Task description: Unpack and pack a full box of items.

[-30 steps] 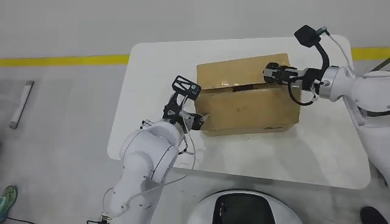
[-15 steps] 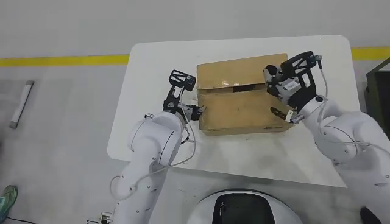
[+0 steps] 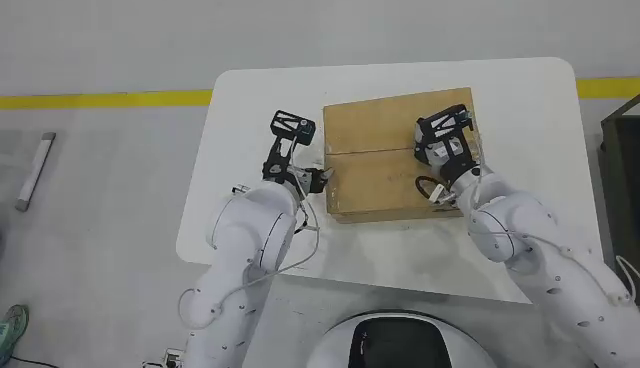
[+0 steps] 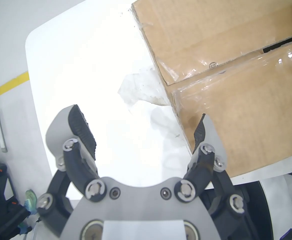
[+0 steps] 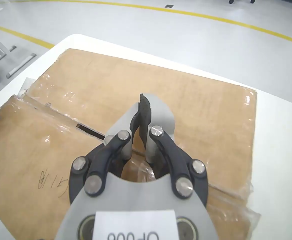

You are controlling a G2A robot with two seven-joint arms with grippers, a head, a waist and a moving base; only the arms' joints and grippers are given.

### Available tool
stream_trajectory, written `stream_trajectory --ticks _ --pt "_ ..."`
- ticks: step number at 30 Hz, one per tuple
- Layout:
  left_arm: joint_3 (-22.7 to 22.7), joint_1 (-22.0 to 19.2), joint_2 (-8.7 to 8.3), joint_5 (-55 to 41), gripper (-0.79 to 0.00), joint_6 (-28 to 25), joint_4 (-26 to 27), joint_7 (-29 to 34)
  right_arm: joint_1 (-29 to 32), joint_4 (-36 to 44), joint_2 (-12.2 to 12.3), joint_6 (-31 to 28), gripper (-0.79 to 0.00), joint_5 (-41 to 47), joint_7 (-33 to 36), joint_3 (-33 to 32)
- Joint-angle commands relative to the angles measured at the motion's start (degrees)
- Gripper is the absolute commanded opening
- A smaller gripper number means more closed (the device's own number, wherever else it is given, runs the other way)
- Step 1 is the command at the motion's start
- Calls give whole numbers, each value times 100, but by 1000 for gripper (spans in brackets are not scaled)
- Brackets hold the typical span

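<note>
A brown cardboard box [image 3: 385,153] with its top flaps down stands in the middle of the white table [image 3: 250,118]. Clear tape covers its seam [image 5: 60,116], where a short dark slot [image 5: 89,131] stays between the flaps. My left gripper [image 3: 312,180] is open at the box's left end, with one fingertip [image 4: 201,128] against the box's edge [image 4: 183,136] and nothing between its fingers. My right gripper [image 5: 143,108] is shut and empty, low over the box top [image 5: 198,106] near the seam, on the box's right half [image 3: 437,146].
A torn scrap of clear tape [image 4: 136,91] lies on the table by the box's left end. Bare table surface runs left of the box [image 3: 250,168] and along the front edge [image 3: 420,258]. A yellow floor line [image 3: 100,99] runs behind the table.
My right arm has swung in from the box's far right corner to over the box top. The gap between the flaps has narrowed. My left gripper has shifted slightly away along the box's left end.
</note>
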State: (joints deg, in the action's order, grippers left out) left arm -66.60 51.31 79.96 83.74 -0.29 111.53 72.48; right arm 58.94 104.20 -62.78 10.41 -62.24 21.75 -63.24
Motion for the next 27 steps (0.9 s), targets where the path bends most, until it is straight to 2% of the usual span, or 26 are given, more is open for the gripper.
stream_trajectory --ticks 1,5,9,13,23,26,27 --pt "-44 6 -3 73 0 34 104 21 9 -11 -19 11 -785 20 -37 0" --pt "-161 44 -9 338 0 226 333 82 36 -26 -53 40 -785 -44 -131 -10" --pt "-281 105 21 204 0 675 378 240 75 10 -82 16 -785 -37 -174 -45" --pt "-237 150 30 265 0 648 190 89 130 94 -106 2 -785 -38 -171 -97" --pt "-206 161 33 272 0 614 182 0 156 116 -124 18 -785 45 -150 -137" --pt "-292 287 15 433 0 574 140 -328 190 116 -122 -75 -785 41 -163 -142" --pt "-309 332 2 615 0 516 104 -422 231 172 -135 -229 -785 357 -219 -173"
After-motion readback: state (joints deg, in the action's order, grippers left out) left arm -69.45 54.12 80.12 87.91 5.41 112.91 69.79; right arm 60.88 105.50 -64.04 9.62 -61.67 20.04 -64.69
